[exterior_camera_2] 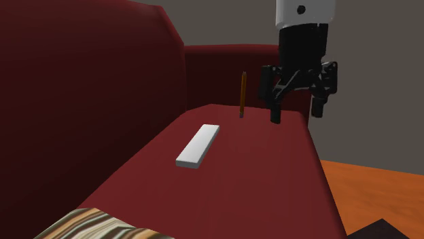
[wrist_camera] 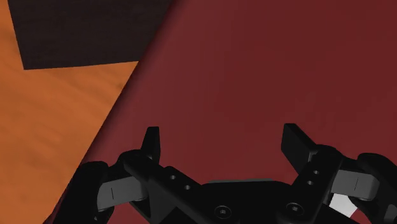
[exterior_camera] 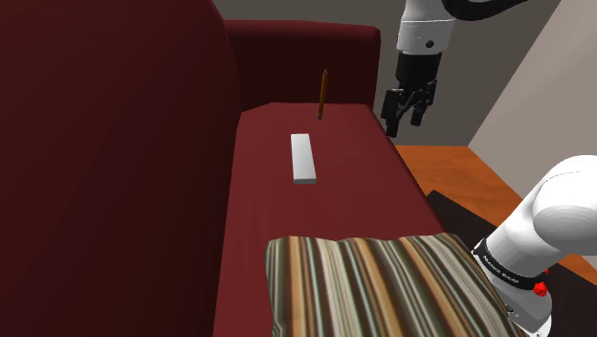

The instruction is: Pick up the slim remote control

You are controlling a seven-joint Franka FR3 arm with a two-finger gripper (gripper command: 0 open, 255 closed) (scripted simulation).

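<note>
White remote (exterior_camera: 303,158) on sofa (exterior_camera: 364,191), fingers (wrist_camera: 151,145) apart

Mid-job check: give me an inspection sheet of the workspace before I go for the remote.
Surface: dark red sofa seat, flat.
Job's things: white slim remote lying flat mid-seat, untouched.
Clutter: thin brown stick standing on end beyond the remote, near the far armrest; striped pillow on the seat's near end.
Grippers: gripper, jaws open and empty, hovering above the seat's outer edge, apart from the remote.
Cables: nothing seen.
Surroundings: orange floor, dark rug, plain wall.
</note>
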